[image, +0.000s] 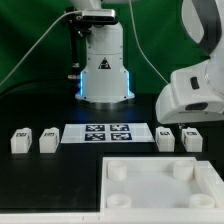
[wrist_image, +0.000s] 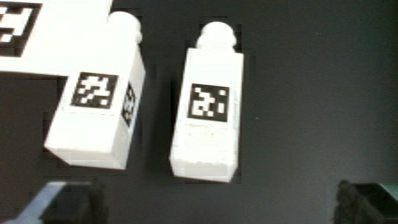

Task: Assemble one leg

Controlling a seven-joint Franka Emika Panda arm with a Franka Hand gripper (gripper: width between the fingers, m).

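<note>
White leg [wrist_image: 210, 110] bears a black-and-white marker tag [wrist_image: 210, 103]; the gripper [wrist_image: 217, 203] is spread wide, empty.

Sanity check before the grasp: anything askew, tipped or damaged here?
Nothing stands out. Four legs lie in two pairs either side of the marker board, white panel flat nearer the camera, no damage visible. Wrist view: two legs lie side by side, apart, tags up; the claw is open and empty.

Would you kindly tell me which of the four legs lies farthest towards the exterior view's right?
The outermost leg; the neighbouring leg lies between it and the marker board, and the other two lie beyond that board.
</note>
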